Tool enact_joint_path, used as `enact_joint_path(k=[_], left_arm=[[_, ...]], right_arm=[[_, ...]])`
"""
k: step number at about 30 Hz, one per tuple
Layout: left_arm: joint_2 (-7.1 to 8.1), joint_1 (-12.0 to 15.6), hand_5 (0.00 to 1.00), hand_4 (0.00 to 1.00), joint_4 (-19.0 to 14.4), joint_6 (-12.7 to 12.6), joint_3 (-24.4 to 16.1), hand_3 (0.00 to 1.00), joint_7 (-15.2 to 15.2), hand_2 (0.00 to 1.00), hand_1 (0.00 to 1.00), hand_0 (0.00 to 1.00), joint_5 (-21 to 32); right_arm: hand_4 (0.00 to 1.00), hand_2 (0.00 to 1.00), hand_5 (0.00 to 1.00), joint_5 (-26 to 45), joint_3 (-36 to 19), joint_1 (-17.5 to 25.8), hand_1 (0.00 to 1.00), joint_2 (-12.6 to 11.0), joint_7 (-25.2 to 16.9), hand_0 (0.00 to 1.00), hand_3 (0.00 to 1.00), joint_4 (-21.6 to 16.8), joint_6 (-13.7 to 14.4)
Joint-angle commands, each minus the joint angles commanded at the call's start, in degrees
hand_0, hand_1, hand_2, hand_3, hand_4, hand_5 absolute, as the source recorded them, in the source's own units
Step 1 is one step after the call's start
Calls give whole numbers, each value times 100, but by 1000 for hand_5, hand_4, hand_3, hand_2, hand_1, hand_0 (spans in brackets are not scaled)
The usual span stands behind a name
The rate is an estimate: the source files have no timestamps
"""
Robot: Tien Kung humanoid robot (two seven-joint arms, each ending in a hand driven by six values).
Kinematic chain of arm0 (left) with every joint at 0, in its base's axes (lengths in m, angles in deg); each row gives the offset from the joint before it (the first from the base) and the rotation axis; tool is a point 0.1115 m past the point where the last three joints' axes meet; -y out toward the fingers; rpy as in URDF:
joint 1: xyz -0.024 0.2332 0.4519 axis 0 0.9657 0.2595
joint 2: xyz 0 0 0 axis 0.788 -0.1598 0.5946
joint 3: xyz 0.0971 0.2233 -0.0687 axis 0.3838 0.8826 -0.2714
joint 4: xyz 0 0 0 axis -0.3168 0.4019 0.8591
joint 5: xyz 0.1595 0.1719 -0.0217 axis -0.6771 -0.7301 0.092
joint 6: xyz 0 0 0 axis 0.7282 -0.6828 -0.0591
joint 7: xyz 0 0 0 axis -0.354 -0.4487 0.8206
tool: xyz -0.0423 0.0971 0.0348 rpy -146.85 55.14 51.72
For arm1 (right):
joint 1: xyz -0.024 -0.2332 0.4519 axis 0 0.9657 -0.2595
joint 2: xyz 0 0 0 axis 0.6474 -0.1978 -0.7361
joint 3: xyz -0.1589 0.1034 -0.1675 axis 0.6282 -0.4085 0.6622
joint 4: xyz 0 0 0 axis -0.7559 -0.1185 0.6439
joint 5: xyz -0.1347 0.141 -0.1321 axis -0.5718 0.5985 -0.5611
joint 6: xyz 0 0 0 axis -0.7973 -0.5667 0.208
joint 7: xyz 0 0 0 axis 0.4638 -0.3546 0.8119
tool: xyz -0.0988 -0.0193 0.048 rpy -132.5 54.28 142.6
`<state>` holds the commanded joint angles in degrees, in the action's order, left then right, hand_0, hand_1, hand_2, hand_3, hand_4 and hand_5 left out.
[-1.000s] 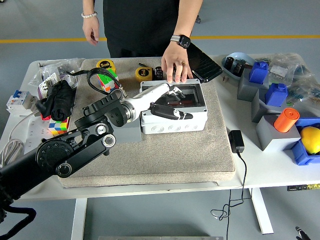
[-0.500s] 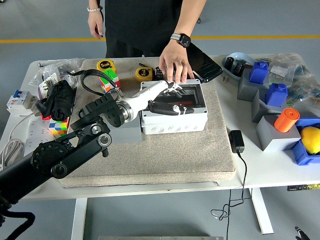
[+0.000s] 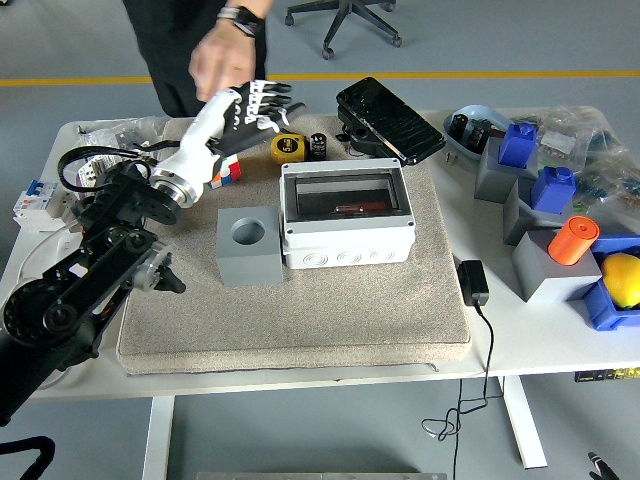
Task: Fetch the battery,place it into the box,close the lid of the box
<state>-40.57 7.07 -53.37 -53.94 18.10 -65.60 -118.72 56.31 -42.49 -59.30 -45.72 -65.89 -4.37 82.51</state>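
Sitting at frame centre on the beige felt mat [image 3: 330, 320], the white rectangular plastic box [image 3: 347, 215] is showing a dark item behind its closed clear lid; whether that is the battery cannot be told. Beside it is standing a grey cube block with a round hole [image 3: 248, 247]. At upper left, the robot's left hand [image 3: 243, 110] is hovering with fingers spread, holding nothing, just below a person's blurred hand [image 3: 218, 62].

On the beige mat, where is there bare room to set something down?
The mat is bare along its near half, in front of the grey block and the box, and in a strip right of the box. It is crowded at the far edge, where the left robot hand, tape measure and black flat object gather.
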Motion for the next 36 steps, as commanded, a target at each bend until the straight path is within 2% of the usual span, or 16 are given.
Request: enact_joint_path(k=[2, 3, 4, 8, 11, 19, 26, 27, 32, 36], left_arm=[[73, 99, 543, 989, 4, -64, -233, 636, 141, 640, 658, 552, 231], [137, 145, 533, 979, 24, -68, -359, 605, 227, 609, 623, 484, 352], [176, 166, 533, 979, 36, -61, -418, 605, 269, 609, 623, 484, 419], [404, 317, 533, 979, 48, 255, -798, 605, 415, 609, 623, 484, 718], [475, 446, 509, 981, 31, 351, -1079, 592, 484, 591, 603, 456, 899], [532, 664, 486, 973, 17, 387, -1582, 586, 526, 577, 587, 438, 1003], [606, 659, 482, 970, 10, 406, -1716, 584, 568, 574, 585, 434, 1020], [608, 676, 470, 954, 3, 397, -1762, 584, 588, 568, 579, 428, 1028], [607, 730, 470, 954, -22, 387, -1824, 584, 651, 568, 579, 428, 1069], [623, 761, 453, 951, -29, 403, -1815, 580, 672, 563, 578, 416, 1071]], right_arm=[[871, 631, 435, 54, 64, -17, 635, -2, 30, 658, 532, 18, -20], [872, 632, 435, 73, 86, -28, 635, -7, 45, 658, 532, 23, -28], [872, 632, 435, 79, 95, -35, 635, -10, 53, 658, 532, 25, -32], [872, 632, 435, 122, 158, -77, 635, -41, 108, 658, 532, 36, -61], [873, 634, 434, 148, 169, -99, 635, -44, 130, 658, 532, 50, -81], [872, 635, 435, 186, 203, -147, 638, -39, 148, 658, 533, 61, -119], [885, 641, 432, 359, 448, -226, 637, -79, 104, 659, 545, 86, -127], [948, 659, 480, 359, 475, -250, 640, -97, 92, 668, 564, 85, -112], [948, 659, 480, 362, 539, -308, 640, -126, 100, 668, 564, 82, -97], [972, 660, 491, 414, 606, -325, 643, -119, 45, 673, 565, 77, -245]])
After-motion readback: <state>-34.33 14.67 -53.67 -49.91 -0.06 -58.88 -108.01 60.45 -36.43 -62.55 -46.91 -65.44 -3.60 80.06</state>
